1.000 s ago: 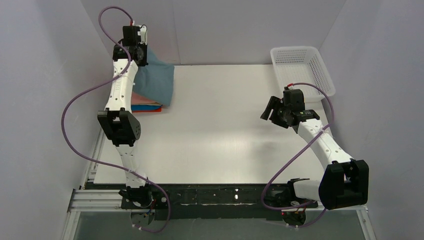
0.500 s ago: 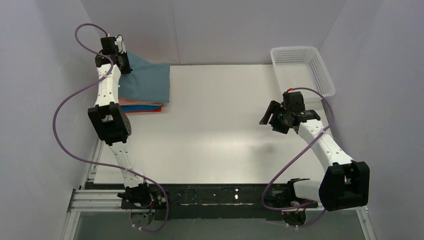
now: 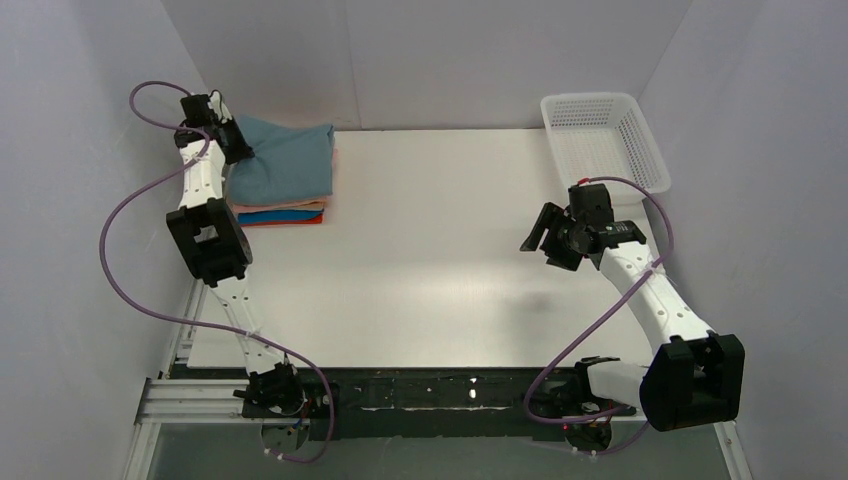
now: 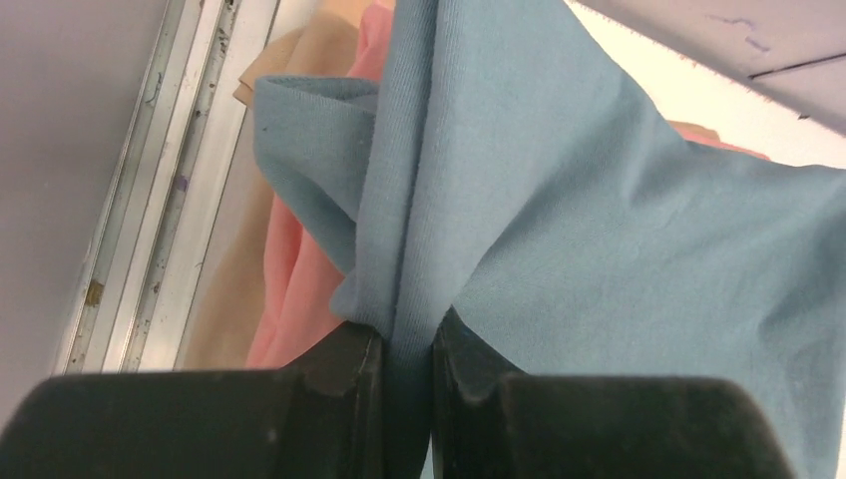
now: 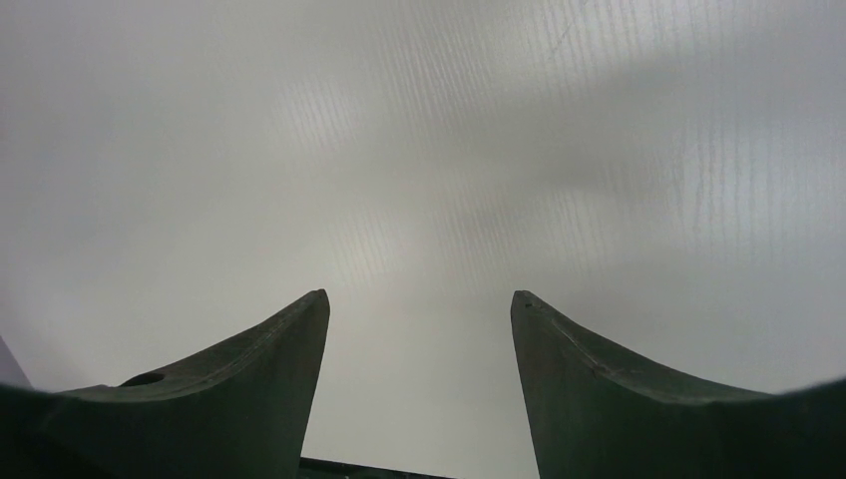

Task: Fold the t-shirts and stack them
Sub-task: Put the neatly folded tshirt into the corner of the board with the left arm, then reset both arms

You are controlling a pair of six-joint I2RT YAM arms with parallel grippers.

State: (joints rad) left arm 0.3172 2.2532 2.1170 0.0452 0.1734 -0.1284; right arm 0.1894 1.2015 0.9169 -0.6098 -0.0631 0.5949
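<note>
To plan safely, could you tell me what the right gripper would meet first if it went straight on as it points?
Most likely the table: the right gripper is open, and its wrist view shows only that white surface ahead. How far off it lies is unclear.

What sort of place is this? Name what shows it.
Probably a robotics lab cell: plain grey walls box in a white table, a left arm and right arm are bolted to a rail at its edge, and the left gripper pinches a blue-grey t-shirt.
</note>
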